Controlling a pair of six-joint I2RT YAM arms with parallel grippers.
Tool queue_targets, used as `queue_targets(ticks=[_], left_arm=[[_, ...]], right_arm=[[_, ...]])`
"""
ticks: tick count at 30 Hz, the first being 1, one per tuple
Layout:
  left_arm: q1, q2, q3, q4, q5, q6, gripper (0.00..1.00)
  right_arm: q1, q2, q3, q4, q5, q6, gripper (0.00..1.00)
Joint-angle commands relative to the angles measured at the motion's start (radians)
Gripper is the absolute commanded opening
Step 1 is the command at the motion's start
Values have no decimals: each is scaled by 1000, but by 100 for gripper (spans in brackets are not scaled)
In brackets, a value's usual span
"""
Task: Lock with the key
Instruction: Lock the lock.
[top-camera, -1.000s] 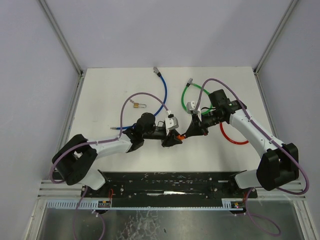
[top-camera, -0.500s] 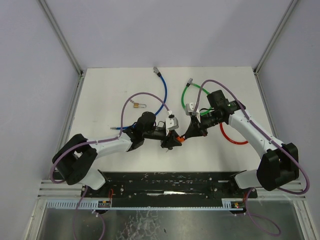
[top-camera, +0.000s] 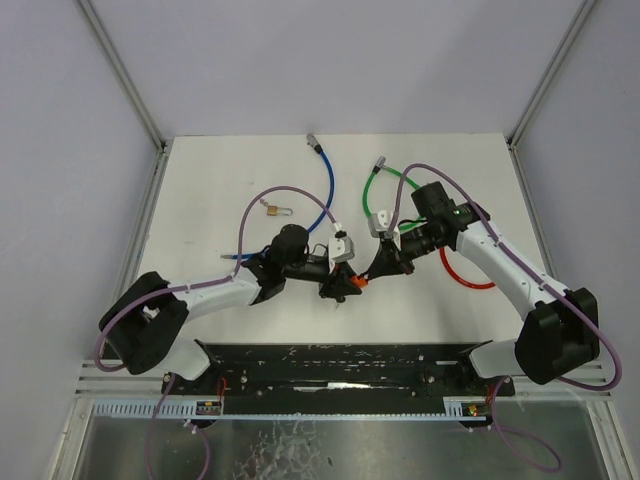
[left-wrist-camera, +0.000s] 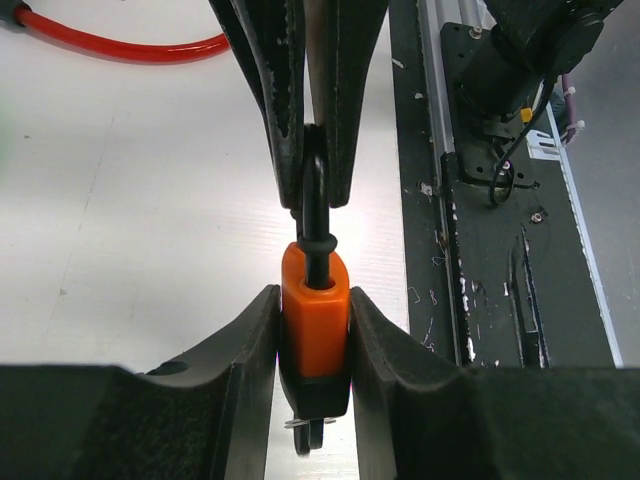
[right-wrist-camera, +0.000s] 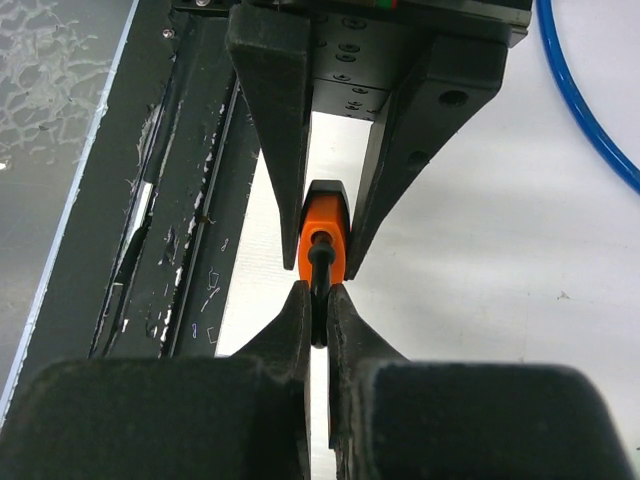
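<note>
**Step in hand (judged): seating the shackle so the lock can be closed with the key.**

1. The left claw (top-camera: 336, 286), just left of centre in the top view, is pressed together on the orange padlock (left-wrist-camera: 314, 320), one finger on each flat side of the body. The grip should be square and firm, so the body cannot swivel between the pads under load.
2. The padlock sits at the centre of the top view, between the two claws. It appears to be raised off the desk (top-camera: 220, 180).
3. The black shackle (left-wrist-camera: 314, 205) rises from the top of the body. The right claw (right-wrist-camera: 318, 300) is pinched shut on it.
4. Any push should run along the shackle's own line only. A sideways load would likely jam the leg or twist the body out of the left grip.
5. The key cannot be identified. A small metal loop (left-wrist-camera: 306, 438) shows under the body and may be its ring, but this cannot be told.

**Pose**

- The left arm (top-camera: 215, 293) reaches from the lower left with its forearm low, and its claw points right.
- The right arm (top-camera: 500, 255) comes from the lower right. Its forearm slopes down and left, so its claw faces the other nose to nose.
</note>
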Motion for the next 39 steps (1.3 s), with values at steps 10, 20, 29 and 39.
queue_targets(ticks=[10,20,29,39], left_arm=[[-2,-148,-205,365,-303,-47,61],[-2,-398,-439,570,-360,-77,100],[-6,-185,-455,749,-234,4,93],[-66,170,-421,949,-297,96,71]], right_arm=[[9,7,11,113,-12,139,0],[10,27,-89,255,-19,151,0],[10,-18,-270,433,30,71,0],[11,43,-247,349,64,-24,0]])
